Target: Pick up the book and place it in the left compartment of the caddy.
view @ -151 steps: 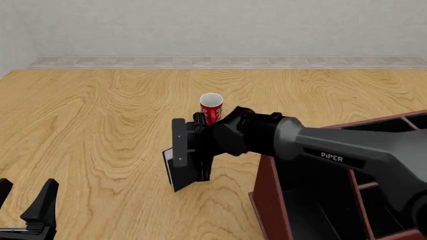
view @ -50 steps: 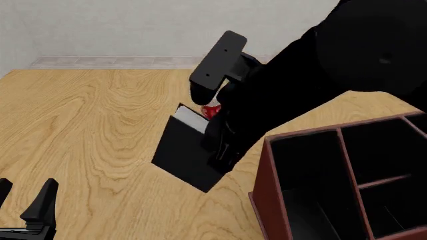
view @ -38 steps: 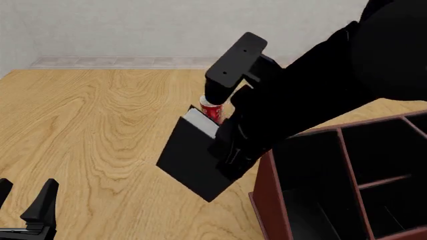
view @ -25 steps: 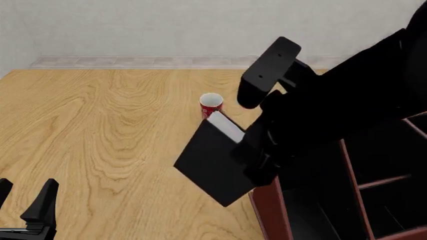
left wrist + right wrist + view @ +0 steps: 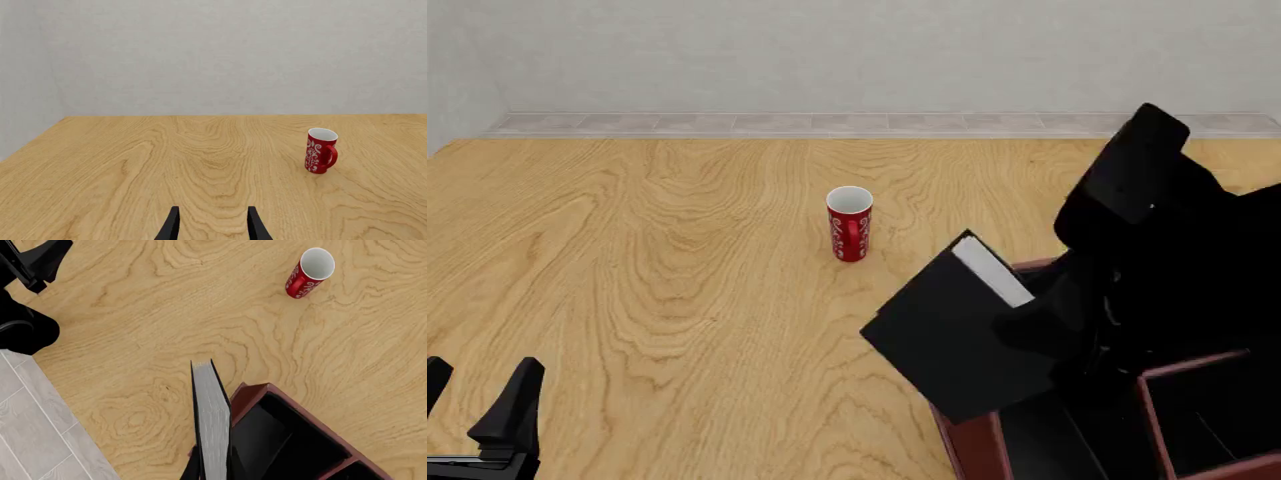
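Observation:
My right gripper (image 5: 1065, 325) is shut on the black book (image 5: 954, 340), whose white page edge (image 5: 993, 271) faces up. The book hangs tilted in the air over the outer left wall of the reddish-brown caddy (image 5: 966, 447). In the right wrist view the book (image 5: 212, 415) shows edge-on over the caddy's corner (image 5: 245, 396), with the black-lined left compartment (image 5: 283, 442) just beside it. My left gripper (image 5: 481, 412) is open and empty, low at the near left; its fingers (image 5: 171, 226) point across the table.
A red cup (image 5: 850, 224) stands upright mid-table, left of and beyond the caddy; it also shows in the left wrist view (image 5: 321, 150) and the right wrist view (image 5: 307, 273). My left arm (image 5: 25, 295) appears at the table's edge there.
My right gripper has lifted the book off the table and carried it to the right, from beside the red cup to above the caddy's left wall. The left arm has not moved.

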Action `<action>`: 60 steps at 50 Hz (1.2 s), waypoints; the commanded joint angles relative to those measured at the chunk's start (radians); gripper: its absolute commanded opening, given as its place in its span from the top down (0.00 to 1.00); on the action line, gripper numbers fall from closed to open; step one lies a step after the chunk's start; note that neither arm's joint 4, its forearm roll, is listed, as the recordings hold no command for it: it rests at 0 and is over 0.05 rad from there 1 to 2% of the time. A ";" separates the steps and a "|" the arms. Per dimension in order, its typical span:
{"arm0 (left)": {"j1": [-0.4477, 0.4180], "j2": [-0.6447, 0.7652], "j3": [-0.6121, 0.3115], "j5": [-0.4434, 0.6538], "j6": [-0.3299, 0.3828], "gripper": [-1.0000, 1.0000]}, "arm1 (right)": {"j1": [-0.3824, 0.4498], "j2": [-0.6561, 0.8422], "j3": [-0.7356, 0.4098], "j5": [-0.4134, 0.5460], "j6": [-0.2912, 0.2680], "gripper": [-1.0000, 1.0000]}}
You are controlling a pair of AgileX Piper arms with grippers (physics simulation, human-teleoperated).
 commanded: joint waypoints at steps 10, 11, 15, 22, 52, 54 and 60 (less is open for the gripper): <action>0.000 0.000 -0.002 0.001 0.000 0.00 | -0.125 -0.193 0.149 0.000 -0.013 1.00; 0.000 0.000 -0.002 0.001 0.000 0.00 | -0.128 -0.199 0.156 0.000 -0.011 1.00; 0.000 0.000 -0.002 0.001 0.000 0.00 | -0.141 -0.223 0.176 0.000 -0.009 1.00; 0.000 0.000 -0.002 0.001 0.000 0.00 | -0.157 -0.260 0.207 0.000 -0.005 1.00; 0.000 0.000 -0.002 0.001 0.000 0.00 | -0.314 -0.396 0.323 0.000 -0.052 1.00; 0.000 0.000 -0.002 0.001 0.000 0.00 | -0.319 -0.398 0.324 0.000 -0.052 1.00; 0.000 0.000 -0.002 0.001 0.000 0.00 | -0.340 -0.407 0.337 0.000 -0.059 1.00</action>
